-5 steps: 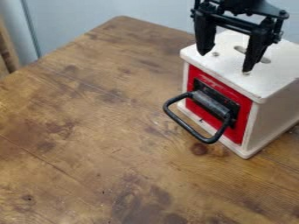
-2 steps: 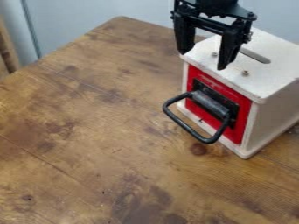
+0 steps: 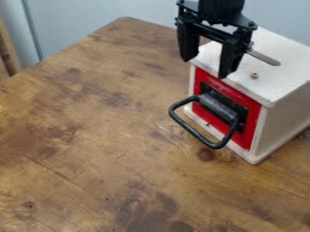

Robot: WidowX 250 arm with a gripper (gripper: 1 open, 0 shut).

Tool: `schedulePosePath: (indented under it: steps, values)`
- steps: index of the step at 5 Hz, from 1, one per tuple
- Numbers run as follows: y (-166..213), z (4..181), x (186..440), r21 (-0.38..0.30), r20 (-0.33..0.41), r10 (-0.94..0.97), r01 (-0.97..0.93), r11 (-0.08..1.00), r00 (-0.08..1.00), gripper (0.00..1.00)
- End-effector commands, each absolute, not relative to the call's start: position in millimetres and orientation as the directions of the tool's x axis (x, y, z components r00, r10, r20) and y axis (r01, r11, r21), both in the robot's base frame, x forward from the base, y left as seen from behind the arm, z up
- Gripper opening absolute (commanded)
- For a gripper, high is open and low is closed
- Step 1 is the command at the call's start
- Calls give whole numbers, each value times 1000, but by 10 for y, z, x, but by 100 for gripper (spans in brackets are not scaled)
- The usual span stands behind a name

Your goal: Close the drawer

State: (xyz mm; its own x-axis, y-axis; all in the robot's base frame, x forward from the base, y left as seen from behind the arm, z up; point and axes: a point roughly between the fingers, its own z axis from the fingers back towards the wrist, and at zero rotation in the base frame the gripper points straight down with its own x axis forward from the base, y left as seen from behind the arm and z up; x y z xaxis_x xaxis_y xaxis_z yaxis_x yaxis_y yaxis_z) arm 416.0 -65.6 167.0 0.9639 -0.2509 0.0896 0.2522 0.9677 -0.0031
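Observation:
The red drawer (image 3: 238, 115) sits in the white cabinet box (image 3: 281, 86) at the right of the wooden table. Its front carries a black plate and a large black loop handle (image 3: 201, 122) that juts out toward the table's middle. The red front looks nearly flush with the cabinet face. My black gripper (image 3: 206, 63) hangs over the cabinet's front left top edge, above the drawer. Its two fingers (image 3: 186, 47) point down and stand apart, open and empty. It touches nothing that I can see.
The wooden table (image 3: 97, 136) stretches left and forward of the cabinet. A slot with a metal piece (image 3: 264, 58) lies on the cabinet's top. A pale wall stands behind the table's far edge.
My gripper has moved left and a little down, from over the cabinet's top to its front left edge. The drawer and handle have not moved.

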Motion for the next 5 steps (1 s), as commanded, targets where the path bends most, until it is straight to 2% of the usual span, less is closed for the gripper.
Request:
schedulePosePath:
  steps: [1, 4, 5]
  values:
    - [-595, 2168, 4151, 12, 210, -312, 316, 949, 927, 100]
    - [-932, 2182, 4011, 20, 210, -362, 366, 930, 908, 100]
    - [-865, 2200, 4036, 22, 215, -264, 266, 964, 940, 100]
